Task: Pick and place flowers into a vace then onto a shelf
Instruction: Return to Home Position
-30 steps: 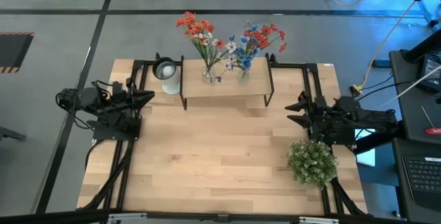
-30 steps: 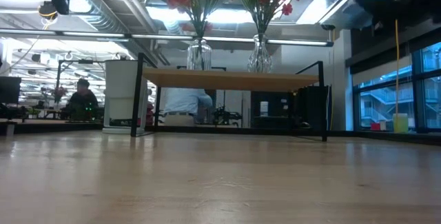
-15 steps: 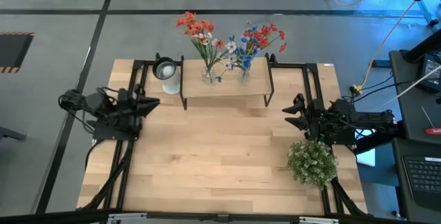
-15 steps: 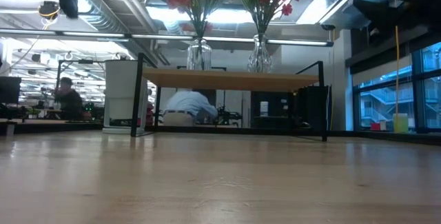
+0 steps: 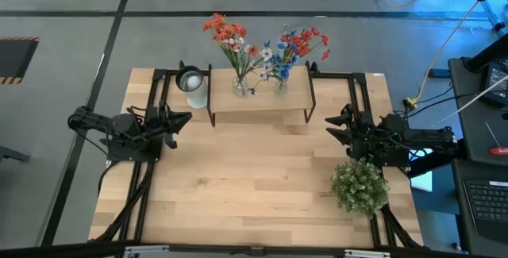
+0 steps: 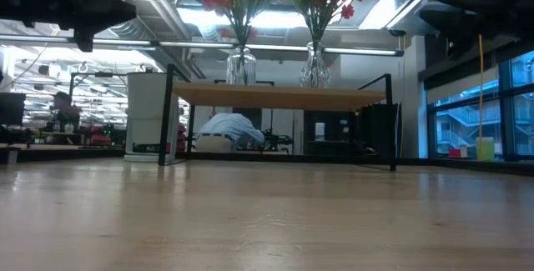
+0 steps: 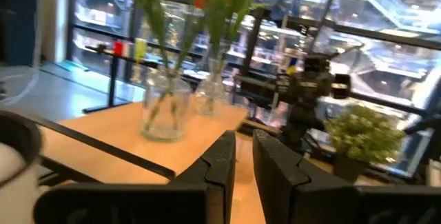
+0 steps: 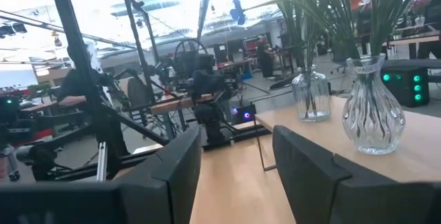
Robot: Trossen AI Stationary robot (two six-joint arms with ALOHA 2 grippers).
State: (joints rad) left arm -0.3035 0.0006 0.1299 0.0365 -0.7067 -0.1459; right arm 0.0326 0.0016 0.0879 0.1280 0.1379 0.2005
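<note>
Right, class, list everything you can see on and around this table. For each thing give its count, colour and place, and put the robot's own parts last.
table: one, light wood, under everything else.
shelf: one, light wood on black legs, middle of the table's far edge.
vases: two, transparent, side by side on the shelf.
flowers: two bunches, red-orange and white in one vase, red, blue and white in the other.
white container: one, beside the shelf, on the left arm's side.
bushy plant: one, green and white, by the right arm.
people: two, in the room beyond the table.
left gripper: one, dark, left edge, empty.
right gripper: one, dark, right edge, open, empty.
</note>
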